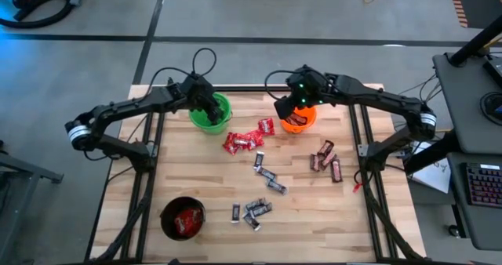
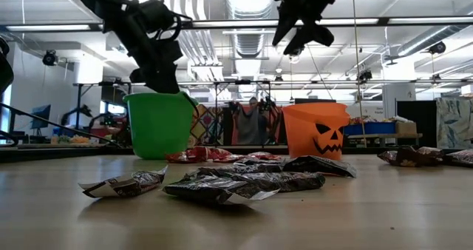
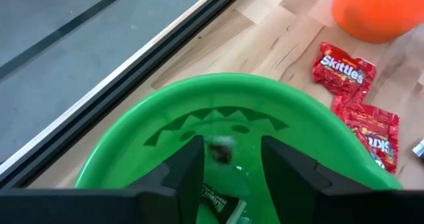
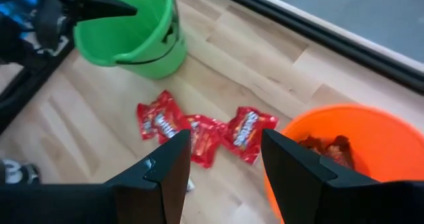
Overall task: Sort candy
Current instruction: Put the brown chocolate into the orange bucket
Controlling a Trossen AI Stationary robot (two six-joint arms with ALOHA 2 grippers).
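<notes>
The left jaws [image 3: 228,168] are standing parted over the green bucket [image 1: 210,113], a small dark candy [image 3: 221,149] showing loose between them. The right jaws [image 4: 220,164] are hanging released and empty above the orange bucket [image 1: 299,119], while red packets [image 1: 243,140], black-silver bars [image 1: 256,208] and brown bars [image 1: 326,158] are lying across the surface [image 1: 392,234].

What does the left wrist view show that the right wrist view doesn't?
Left wrist only: the green bucket's inside, with a dark candy between the open left end effector's fingers. Right wrist only: dark brown bars inside the orange bucket, seen past the open right end effector. Both: both buckets and red packets on the table.
</notes>
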